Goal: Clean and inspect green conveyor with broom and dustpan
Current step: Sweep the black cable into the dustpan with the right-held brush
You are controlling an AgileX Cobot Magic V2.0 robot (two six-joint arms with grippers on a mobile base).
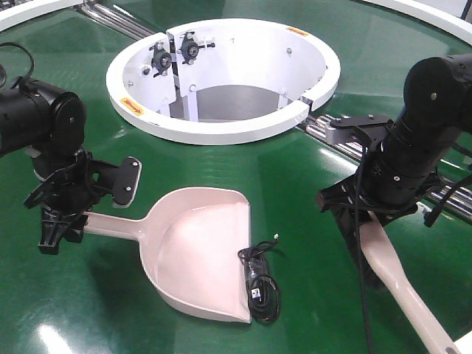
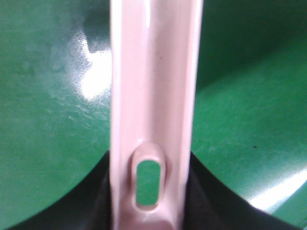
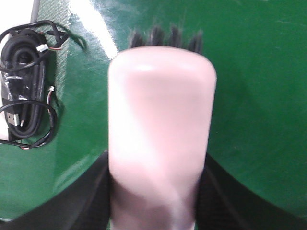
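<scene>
The pale pink dustpan (image 1: 198, 254) lies flat on the green conveyor (image 1: 110, 310), its mouth toward the lower right. My left gripper (image 1: 63, 221) is shut on the dustpan's handle (image 2: 152, 96); the handle's slot hole sits between the black fingers (image 2: 96, 201) of that gripper (image 2: 151, 191). My right gripper (image 1: 361, 217) is shut on the broom (image 1: 409, 291), whose handle runs off toward the lower right. From the right wrist, the broom's flat back (image 3: 160, 120) fills the gripper (image 3: 158, 191), and dark bristles (image 3: 168, 37) are held above the belt beyond it.
A coiled black cable (image 1: 262, 282) lies on the belt at the dustpan's open edge, left of the broom head in the right wrist view (image 3: 26, 96). A white ring housing (image 1: 221, 129) stands behind. Metal roller rails (image 1: 328, 127) run at right.
</scene>
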